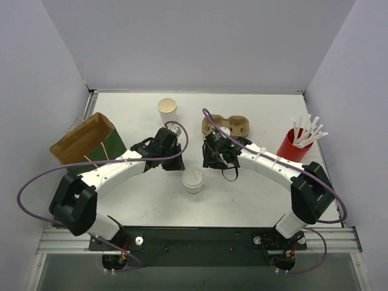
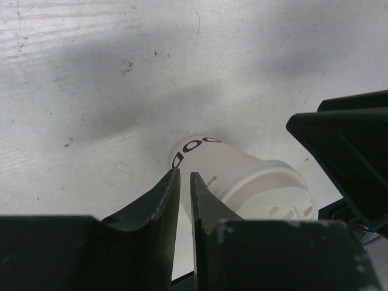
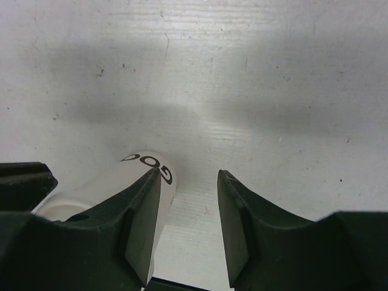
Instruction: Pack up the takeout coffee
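The takeout coffee (image 1: 193,180), a small white paper cup with its white lid on, stands upright between my two grippers near the table's middle. My left gripper (image 1: 177,165) is just left of it, its jaws almost closed on nothing. In the left wrist view the cup (image 2: 242,176) sits behind and to the right of the left gripper (image 2: 185,177). My right gripper (image 1: 213,163) is just right of the cup, open and empty. In the right wrist view the cup (image 3: 121,182) lies outside the left fingertip of that gripper (image 3: 188,177), with only bare table between the jaws.
A second white cup (image 1: 167,109), unlidded and beige inside, stands at the back. The brown two-hole carrier (image 1: 229,125) is behind the right gripper. A red cup of white straws (image 1: 293,146) is at the right. A brown paper bag (image 1: 85,142) lies at the left.
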Controlling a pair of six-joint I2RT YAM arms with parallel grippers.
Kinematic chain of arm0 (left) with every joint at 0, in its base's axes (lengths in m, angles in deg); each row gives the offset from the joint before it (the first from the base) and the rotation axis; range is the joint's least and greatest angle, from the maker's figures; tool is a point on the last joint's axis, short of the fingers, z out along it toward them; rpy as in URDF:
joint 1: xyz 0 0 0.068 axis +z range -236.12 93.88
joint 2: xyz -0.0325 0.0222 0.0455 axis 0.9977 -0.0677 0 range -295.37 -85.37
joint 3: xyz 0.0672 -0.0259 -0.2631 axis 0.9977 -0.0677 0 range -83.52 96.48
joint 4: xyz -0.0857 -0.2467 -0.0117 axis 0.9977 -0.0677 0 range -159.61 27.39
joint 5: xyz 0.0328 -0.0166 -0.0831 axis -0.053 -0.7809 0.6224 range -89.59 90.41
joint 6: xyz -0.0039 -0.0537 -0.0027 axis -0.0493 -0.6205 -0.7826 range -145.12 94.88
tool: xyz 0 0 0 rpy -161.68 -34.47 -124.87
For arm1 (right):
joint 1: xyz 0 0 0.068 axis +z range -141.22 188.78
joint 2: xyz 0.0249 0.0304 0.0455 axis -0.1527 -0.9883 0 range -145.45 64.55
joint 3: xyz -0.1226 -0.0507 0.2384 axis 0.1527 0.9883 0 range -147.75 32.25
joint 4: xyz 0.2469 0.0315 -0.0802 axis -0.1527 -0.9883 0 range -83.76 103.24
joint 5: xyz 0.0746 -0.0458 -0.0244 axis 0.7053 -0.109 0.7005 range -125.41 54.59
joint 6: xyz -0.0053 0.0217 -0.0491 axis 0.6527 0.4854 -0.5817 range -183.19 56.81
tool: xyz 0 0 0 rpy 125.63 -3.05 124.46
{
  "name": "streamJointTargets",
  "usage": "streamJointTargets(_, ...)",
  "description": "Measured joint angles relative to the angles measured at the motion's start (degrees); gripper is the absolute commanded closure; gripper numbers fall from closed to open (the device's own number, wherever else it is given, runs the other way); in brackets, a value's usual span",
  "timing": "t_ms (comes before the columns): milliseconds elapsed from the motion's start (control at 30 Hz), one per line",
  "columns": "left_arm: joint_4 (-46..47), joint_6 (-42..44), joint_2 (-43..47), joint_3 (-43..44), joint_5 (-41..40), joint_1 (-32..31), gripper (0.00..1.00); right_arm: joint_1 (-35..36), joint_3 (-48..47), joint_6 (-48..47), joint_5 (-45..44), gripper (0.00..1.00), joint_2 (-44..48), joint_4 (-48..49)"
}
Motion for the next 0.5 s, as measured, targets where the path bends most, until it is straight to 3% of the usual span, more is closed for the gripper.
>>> streamJointTargets(367, 0.3, -4.6, 8.8, -4.9, -4.2, -0.5, 0.80, 0.5, -4.5, 3.3, 0.1, 0.45, 4.2, -6.9)
streamJointTargets(500, 1.8, -6.2, 11.3, -7.2, -4.2, -0.9, 0.83, 5.0, -6.5, 8.7, -0.8, 0.44, 7.3, -11.5)
